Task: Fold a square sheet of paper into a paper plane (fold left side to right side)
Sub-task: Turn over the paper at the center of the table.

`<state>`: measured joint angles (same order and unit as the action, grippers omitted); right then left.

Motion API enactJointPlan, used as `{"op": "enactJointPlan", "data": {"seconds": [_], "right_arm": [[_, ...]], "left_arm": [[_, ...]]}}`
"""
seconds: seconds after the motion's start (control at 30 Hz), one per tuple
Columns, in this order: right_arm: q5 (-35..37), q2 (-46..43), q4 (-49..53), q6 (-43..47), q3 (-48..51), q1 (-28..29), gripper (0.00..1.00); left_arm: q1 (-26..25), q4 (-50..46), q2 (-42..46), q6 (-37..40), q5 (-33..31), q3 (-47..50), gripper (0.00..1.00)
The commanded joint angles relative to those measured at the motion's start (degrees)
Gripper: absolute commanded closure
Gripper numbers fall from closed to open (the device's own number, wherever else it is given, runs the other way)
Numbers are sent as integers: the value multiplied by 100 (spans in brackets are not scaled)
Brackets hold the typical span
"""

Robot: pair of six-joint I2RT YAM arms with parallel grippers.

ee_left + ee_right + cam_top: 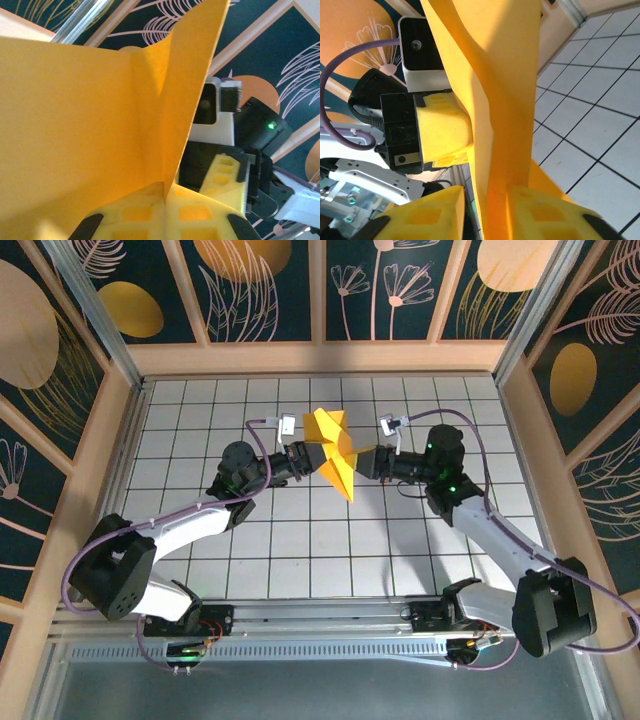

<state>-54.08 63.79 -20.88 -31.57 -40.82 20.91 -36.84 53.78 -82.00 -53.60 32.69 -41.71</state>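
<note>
The orange-yellow sheet of paper (335, 448), folded into a pointed shape with flaps spreading at its far end, hangs in the air over the middle of the tiled table. My left gripper (310, 458) comes from the left and is shut on it. In the left wrist view the paper (75, 125) stands up from the seam between the pressed yellow pads of that gripper (165, 197). My right gripper (368, 462) reaches in from the right. Its jaws (487, 210) stand apart around the paper (505, 100), which leans on the right pad, with a dark gap at the left pad.
The white grid-tiled table (300, 540) lies below both arms. Wooden-framed wall panels (320, 355) close the back and sides. A metal rail (320, 625) with the arm bases runs along the near edge.
</note>
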Motion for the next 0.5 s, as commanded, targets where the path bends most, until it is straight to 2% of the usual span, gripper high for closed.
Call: {"op": "enactJointPlan", "data": {"seconds": [0.0, 0.17, 0.33, 0.47], "right_arm": [[510, -505, 703, 367, -178, -128, 54], [1506, -1292, 1605, 700, -175, -252, 30], [2264, -1852, 2305, 769, -100, -317, 1], [2335, -2101, 2490, 693, 31, -367, 1]], "left_arm": [[-28, -7, 172, 221, -214, -56, 99], [-25, -178, 309, 331, -336, -52, 100], [-26, -176, 440, 312, -369, -21, 100], [-26, -104, 449, 280, -295, -71, 100]]}}
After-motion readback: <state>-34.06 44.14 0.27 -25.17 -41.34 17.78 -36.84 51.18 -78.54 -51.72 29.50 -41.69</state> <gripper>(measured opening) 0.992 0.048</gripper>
